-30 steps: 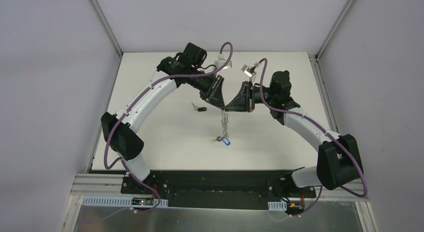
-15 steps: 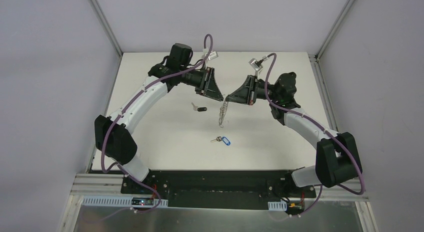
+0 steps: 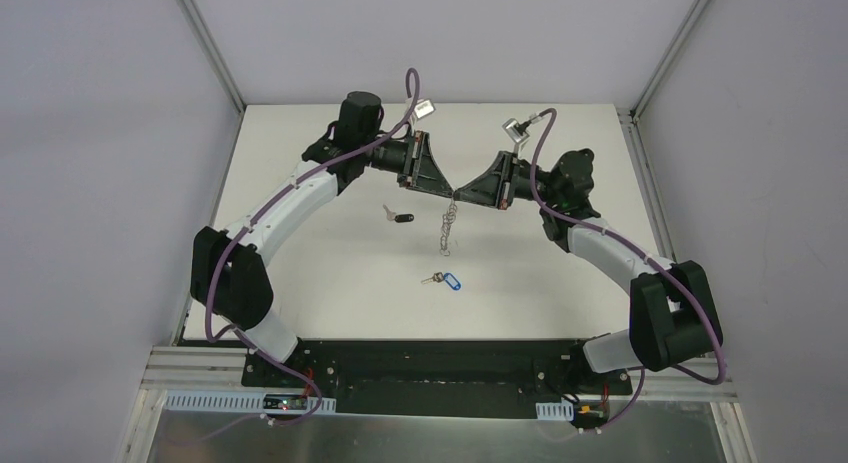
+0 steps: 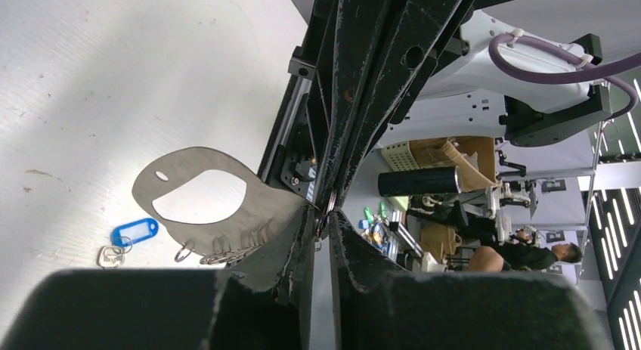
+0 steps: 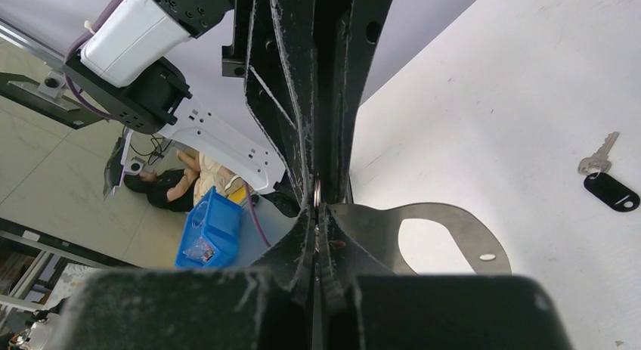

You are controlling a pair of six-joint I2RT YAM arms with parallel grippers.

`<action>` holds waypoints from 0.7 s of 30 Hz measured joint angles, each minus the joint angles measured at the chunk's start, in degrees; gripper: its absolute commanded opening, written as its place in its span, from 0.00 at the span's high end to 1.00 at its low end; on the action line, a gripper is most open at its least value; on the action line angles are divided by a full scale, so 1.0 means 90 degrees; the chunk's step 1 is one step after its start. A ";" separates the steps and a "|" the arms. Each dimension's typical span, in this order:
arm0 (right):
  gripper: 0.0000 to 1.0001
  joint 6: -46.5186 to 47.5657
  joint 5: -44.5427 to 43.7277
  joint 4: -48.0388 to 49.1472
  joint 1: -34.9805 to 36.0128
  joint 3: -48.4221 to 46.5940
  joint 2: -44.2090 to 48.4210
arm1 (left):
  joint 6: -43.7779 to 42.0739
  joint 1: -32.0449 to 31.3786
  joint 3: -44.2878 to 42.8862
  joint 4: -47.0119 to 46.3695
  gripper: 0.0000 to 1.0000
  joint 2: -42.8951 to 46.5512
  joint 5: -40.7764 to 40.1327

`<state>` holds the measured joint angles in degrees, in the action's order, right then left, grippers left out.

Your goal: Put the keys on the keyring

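Left wrist: pale flat keyring [image 4: 261, 202], small clips [image 4: 227, 253]

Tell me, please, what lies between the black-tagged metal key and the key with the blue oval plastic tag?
Top view: only bare white table between black-tagged key and blue-tagged key; the silvery keyring dangles beside.

The keyring [image 4: 193, 159] reads to me as thin sheet metal, matt grey (its clips [image 4: 227, 253] gleam more). The blue key tag [image 4: 136, 231] is glossy plastic, the black one matt plastic. The left gripper [image 4: 323, 216] is black, scuffed whitish; the table [image 4: 91, 78] is white, matt, finely ribbed.
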<state>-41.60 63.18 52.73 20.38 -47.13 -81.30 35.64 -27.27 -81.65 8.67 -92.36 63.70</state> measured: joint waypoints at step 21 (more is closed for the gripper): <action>0.58 0.0979 0.0464 -0.0646 -0.0044 -0.0117 0.0083 | -0.3660 -0.0372 -0.2404 0.4216 1.00 -0.0199 -0.0828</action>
<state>-32.80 67.35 46.92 19.99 -48.18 -80.55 2.70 -30.61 -103.28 46.61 -94.15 56.25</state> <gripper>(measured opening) 0.365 0.007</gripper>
